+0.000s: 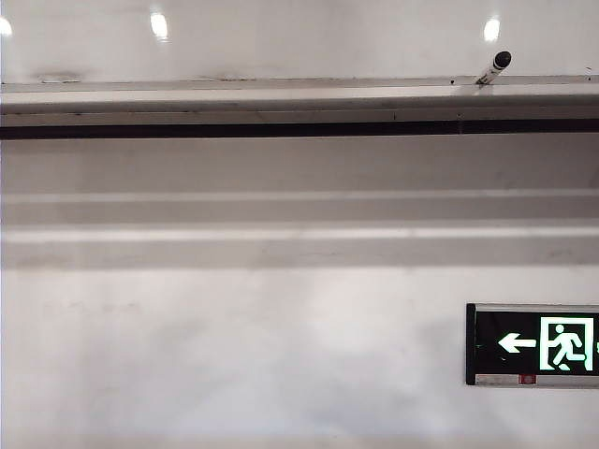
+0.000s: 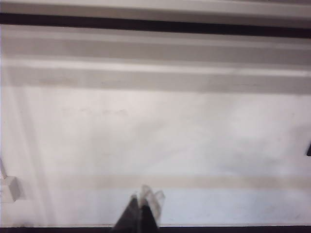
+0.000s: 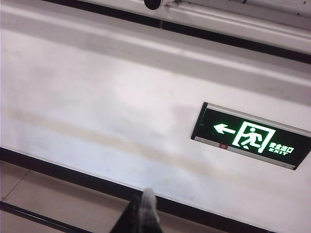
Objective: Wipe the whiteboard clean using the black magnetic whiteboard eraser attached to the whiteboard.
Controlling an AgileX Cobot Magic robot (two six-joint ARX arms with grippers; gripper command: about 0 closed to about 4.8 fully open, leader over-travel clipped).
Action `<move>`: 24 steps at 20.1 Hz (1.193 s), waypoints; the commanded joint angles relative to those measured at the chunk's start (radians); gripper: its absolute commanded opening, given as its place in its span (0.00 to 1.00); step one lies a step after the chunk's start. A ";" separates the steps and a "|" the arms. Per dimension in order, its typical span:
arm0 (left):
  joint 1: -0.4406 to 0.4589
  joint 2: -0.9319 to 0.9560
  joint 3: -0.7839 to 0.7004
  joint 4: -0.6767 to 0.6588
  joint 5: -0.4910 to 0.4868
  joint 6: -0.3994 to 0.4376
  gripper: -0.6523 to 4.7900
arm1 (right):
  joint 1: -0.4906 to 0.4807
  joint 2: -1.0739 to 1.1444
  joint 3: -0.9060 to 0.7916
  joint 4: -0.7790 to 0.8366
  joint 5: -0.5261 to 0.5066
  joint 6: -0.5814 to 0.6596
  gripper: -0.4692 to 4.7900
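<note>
Glossy white panel fills the strip above the silver tray rail in the exterior view: this is the whiteboard, mirroring round ceiling lights, with faint grey smudges just above the rail. A marker leans on the rail towards its right end. The black magnetic eraser shows in no view, so I cannot tell where on the board it sits.

Everything below the rail is matte wall, with a green exit sign well below the rail's right end. Neither arm appears in the exterior view. The left gripper points at the bare wall below the rail, its dark fingers drawn together at the tips, though blurred. The right gripper also sits far below the rail, near the exit sign, jaws closed on nothing.

By my reading the task is at its very start: no reach has begun and the board is unwiped. The next move calls for lifting a gripper above the rail so the board face comes into view, locating the eraser there, and parting the jaws before closing on it.
</note>
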 commanded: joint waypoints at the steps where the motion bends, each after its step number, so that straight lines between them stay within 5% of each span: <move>1: 0.003 -0.001 0.001 0.006 0.005 -0.002 0.12 | -0.014 0.000 -0.001 0.017 0.001 0.002 0.09; 4: 0.003 -0.001 0.001 0.006 0.005 -0.002 0.12 | -0.156 0.000 -0.043 0.061 -0.011 0.002 0.09; 10: 0.003 -0.001 0.001 0.006 0.005 -0.002 0.12 | -0.428 -0.111 -0.196 0.244 -0.248 0.002 0.09; 16: 0.003 -0.001 0.001 0.007 0.005 -0.002 0.12 | -0.449 -0.135 -0.316 0.405 -0.240 0.003 0.09; 24: 0.003 -0.001 0.001 0.006 0.005 -0.002 0.12 | -0.449 -0.135 -0.315 0.382 -0.240 0.004 0.09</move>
